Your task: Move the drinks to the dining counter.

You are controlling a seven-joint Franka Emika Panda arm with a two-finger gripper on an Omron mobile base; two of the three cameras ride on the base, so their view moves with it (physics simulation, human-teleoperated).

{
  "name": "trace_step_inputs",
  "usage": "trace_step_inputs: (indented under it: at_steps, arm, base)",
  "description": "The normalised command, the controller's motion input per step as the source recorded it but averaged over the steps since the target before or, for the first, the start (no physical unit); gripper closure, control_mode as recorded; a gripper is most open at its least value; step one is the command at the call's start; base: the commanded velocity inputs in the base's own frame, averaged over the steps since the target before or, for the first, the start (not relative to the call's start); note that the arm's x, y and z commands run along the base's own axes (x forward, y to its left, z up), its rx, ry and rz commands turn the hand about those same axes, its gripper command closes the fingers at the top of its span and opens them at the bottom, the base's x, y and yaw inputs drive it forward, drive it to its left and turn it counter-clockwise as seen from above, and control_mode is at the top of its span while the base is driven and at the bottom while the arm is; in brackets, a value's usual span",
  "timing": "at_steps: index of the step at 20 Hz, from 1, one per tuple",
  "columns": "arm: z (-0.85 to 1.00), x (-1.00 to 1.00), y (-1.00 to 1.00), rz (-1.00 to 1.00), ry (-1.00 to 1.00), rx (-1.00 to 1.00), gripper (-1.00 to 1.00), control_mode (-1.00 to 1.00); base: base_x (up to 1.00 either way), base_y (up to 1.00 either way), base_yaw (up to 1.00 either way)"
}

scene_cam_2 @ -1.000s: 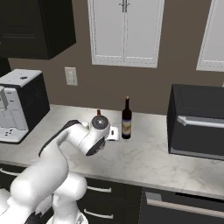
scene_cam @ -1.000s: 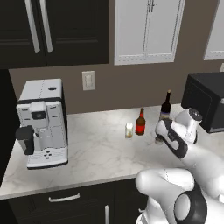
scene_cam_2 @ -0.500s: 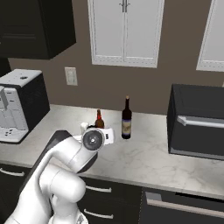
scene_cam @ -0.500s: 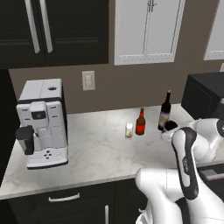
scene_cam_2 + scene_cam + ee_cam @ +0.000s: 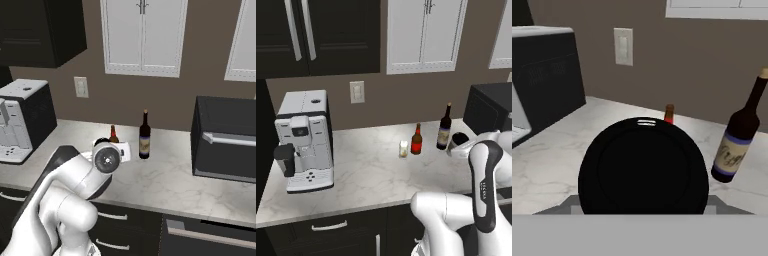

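Note:
The brown paper cup's black lid (image 5: pixel 643 167) sits very close in the hand view. My gripper (image 5: pixel 460 148) is shut on this cup (image 5: pixel 458 139) just above the marbled worktop (image 5: pixel 366 170), right of the bottles. In the right base view the hand (image 5: pixel 107 158) carries the cup (image 5: pixel 101 143). The tall dark wine bottle (image 5: pixel 444 129) (image 5: pixel 144 137) (image 5: pixel 737 135) stands upright near the wall. The shorter red bottle (image 5: pixel 416 141) (image 5: pixel 113 134) (image 5: pixel 669 113) is left of it, with the small whitish glass (image 5: pixel 403 148) beside it. The dining counter is out of view.
A coffee machine (image 5: pixel 303 140) (image 5: pixel 20 125) stands at the worktop's left end. A black microwave (image 5: pixel 488 107) (image 5: pixel 225 137) is at the right. A wall outlet (image 5: pixel 623 46) and upper cabinets (image 5: pixel 423 35) are behind. My own elbow (image 5: pixel 483 165) rises near the worktop's front edge.
The arm has folded, its elbow swinging toward the cameras. The hand with the cup has drifted slightly right in the left base view. The bottles and the glass have stayed put.

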Motion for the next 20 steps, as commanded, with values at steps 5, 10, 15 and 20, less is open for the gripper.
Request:
trace_step_inputs:
  at_steps: [5, 10, 15, 20]
  arm:
    - [0.00, 0.00, 0.01, 0.00, 0.00, 0.00, 1.00, 1.00]
    - [0.00, 0.00, 0.00, 0.00, 0.00, 0.00, 1.00, 1.00]
    - [0.00, 0.00, 0.00, 0.00, 0.00, 0.00, 1.00, 1.00]
    - [0.00, 0.00, 0.00, 0.00, 0.00, 0.00, 1.00, 1.00]
  base:
    - [0.00, 0.00, 0.00]
    - [-0.58, 0.00, 0.01]
    - [-0.86, 0.00, 0.05]
    - [-0.80, 0.00, 0.10]
